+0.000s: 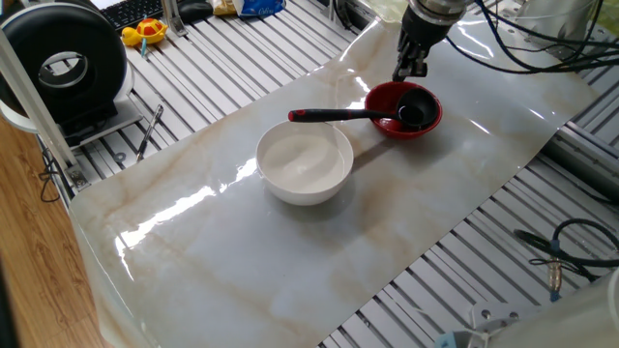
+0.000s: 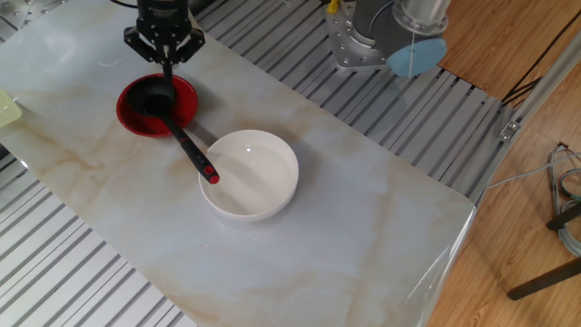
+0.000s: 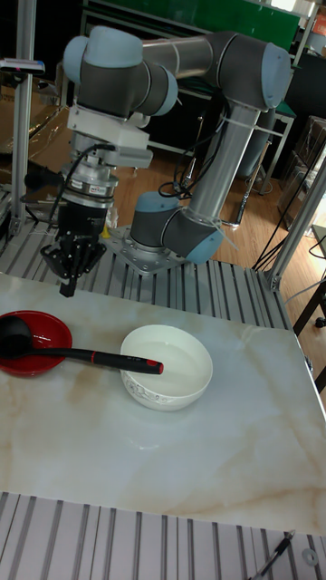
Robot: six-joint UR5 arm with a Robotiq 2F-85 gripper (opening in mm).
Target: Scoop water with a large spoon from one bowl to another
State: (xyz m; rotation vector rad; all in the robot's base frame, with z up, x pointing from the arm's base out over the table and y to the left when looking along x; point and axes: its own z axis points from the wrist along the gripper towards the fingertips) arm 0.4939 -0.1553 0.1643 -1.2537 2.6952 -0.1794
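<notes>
So the gripper [image 2: 165, 65] is hanging in the air above the far edge of the red bowl [image 2: 136, 115], fingers closed together and nothing between them. In the tall fixed view it [image 3: 70, 288] sits up and a bit to the right of the red bowl [image 3: 23, 361], clear of both the bowl and the table.

The large spoon [image 1: 366, 115] is lying on its own. Its scoop sits down inside the red bowl [image 1: 428, 120] and the handle leans out over the rim toward the white bowl [image 1: 305, 164]. In the other fixed view you can see the red tip of the large spoon [image 2: 186, 146] ending right at the rim of the white bowl [image 2: 250, 173], looks like it's resting on it or just over it. Same story in the tall view, where the large spoon [image 3: 86, 354] runs left to right and its red tip hangs over the left rim of the white bowl [image 3: 167, 367].

The two bowls sit close together on the marble-look sheet [image 1: 290, 251], not touching, red one farther from the wooden floor side. The white bowl has a faint sheen inside that could be water; can't really tell how much, and I can't tell if there's any in the red one either.
</notes>
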